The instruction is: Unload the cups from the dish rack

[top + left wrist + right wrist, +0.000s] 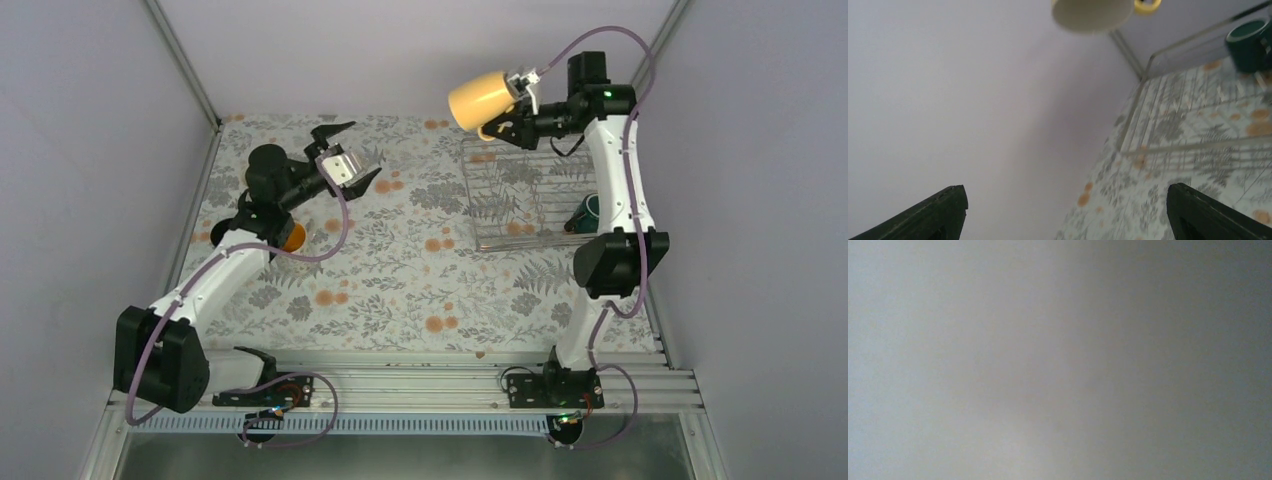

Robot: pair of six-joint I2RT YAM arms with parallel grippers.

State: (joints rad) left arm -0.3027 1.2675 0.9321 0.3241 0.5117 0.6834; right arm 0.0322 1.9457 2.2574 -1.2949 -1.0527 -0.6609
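Yellow-orange cup (482, 100) was held clamped in right gripper (515, 95) high over the dish rack (520, 205), presumably to clear the tines; left gripper (360, 150) was spread wide, empty, likely for handover.

A pale tablecloth (400, 290) printed with grey-green leaves and orange blossoms covers the table. Plain lavender-grey walls (90, 150) close it in on three sides, with thin silver metal posts (185, 65) at the far corners. Ribbed aluminium rails (420, 380) line the near edge.
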